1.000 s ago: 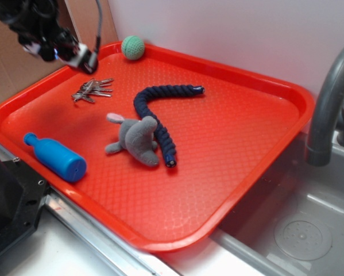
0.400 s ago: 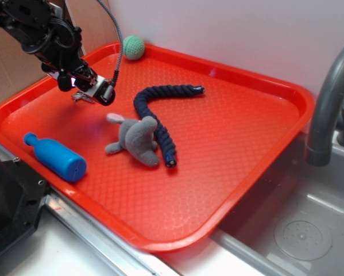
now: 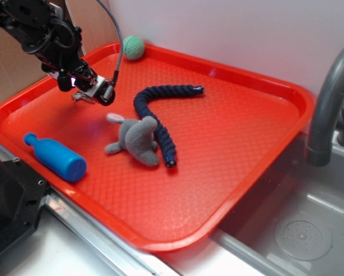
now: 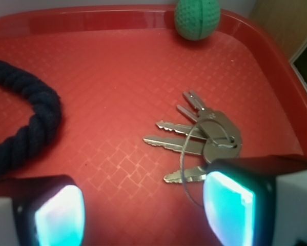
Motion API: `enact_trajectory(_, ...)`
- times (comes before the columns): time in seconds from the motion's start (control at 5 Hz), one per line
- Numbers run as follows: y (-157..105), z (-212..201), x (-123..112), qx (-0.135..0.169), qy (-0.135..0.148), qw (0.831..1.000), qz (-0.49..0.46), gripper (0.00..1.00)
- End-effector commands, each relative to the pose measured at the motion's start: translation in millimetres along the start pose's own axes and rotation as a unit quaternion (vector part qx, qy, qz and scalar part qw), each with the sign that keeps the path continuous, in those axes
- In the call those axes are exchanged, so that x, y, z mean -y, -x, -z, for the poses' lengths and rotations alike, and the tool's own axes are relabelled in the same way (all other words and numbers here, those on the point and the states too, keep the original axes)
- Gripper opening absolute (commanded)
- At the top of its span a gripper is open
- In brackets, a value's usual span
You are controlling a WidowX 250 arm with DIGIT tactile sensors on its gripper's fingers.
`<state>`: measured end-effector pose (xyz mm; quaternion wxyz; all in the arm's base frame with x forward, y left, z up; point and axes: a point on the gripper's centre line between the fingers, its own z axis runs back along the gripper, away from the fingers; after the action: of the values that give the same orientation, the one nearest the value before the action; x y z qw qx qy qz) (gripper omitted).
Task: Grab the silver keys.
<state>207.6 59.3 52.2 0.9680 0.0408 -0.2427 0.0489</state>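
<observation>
Pincer (image 4: pixel 145 210) low over red tray (image 4: pixel 117 77), pads (image 4: pixel 225 202) spread apart, holding nothing. Keys (image 4: pixel 204 141) fanned on tray just ahead, toward right pad. Green ball (image 4: pixel 197 18) far ahead; dark rope (image 4: pixel 27 128) left. No readable writing.

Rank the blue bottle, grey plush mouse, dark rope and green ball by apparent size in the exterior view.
1. dark rope
2. grey plush mouse and blue bottle: look alike, unranked
3. green ball, though it lies farthest from the camera
</observation>
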Motion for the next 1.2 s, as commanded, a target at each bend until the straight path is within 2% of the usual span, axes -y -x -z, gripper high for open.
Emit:
enact_trajectory(0.0,-1,25,-30,-0.024,-0.034,0.999,0.011,1.0)
enact_trajectory(0.2,0,39,-42,-0.039,-0.038,0.999,0.005,1.0)
enact_trajectory(0.4,-1,41,-42,-0.04,-0.043,0.998,0.009,0.0)
enact_trajectory(1.0,-3,28,-40,-0.037,-0.042,0.998,0.026,0.0)
